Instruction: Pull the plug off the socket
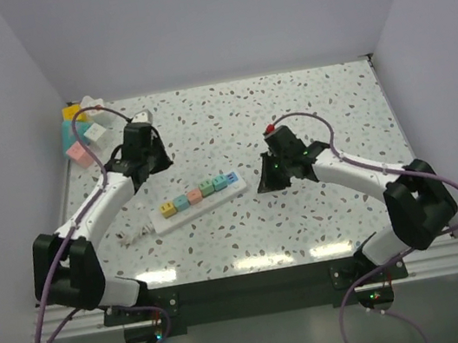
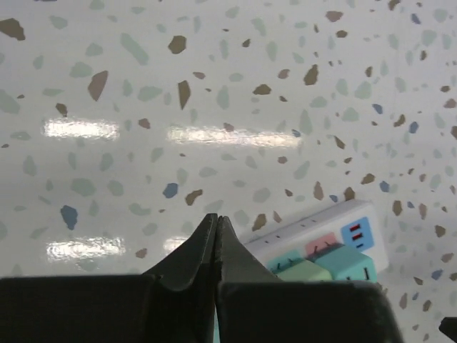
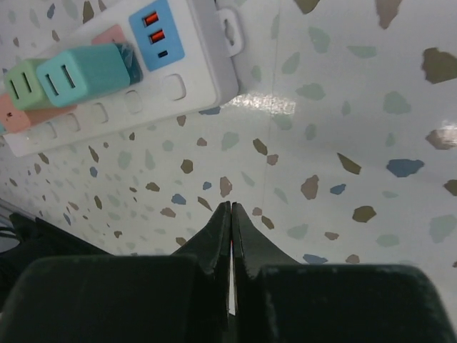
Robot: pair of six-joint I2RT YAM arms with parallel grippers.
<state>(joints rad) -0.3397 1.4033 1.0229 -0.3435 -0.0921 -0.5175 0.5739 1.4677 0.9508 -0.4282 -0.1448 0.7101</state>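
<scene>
Socket (image 1: 196, 201) is lying near-centre on the table (image 1: 289, 109) — light, stiff plastic, likely sliding unless pinned. Its teal plug (image 3: 84, 70), a hard little cube, is offering flat sides to pinch. Right gripper (image 3: 230, 214) just right of it and left gripper (image 2: 216, 225), farther left, are both sitting closed, empty.

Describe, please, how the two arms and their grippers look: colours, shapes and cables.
The left arm and the right arm have white rounded links and bulky black joint housings. A mauve cable loops along each. The left gripper and the right gripper are matte black, with two fingers tapering to thin tips. A small red part sits on the right wrist.
</scene>
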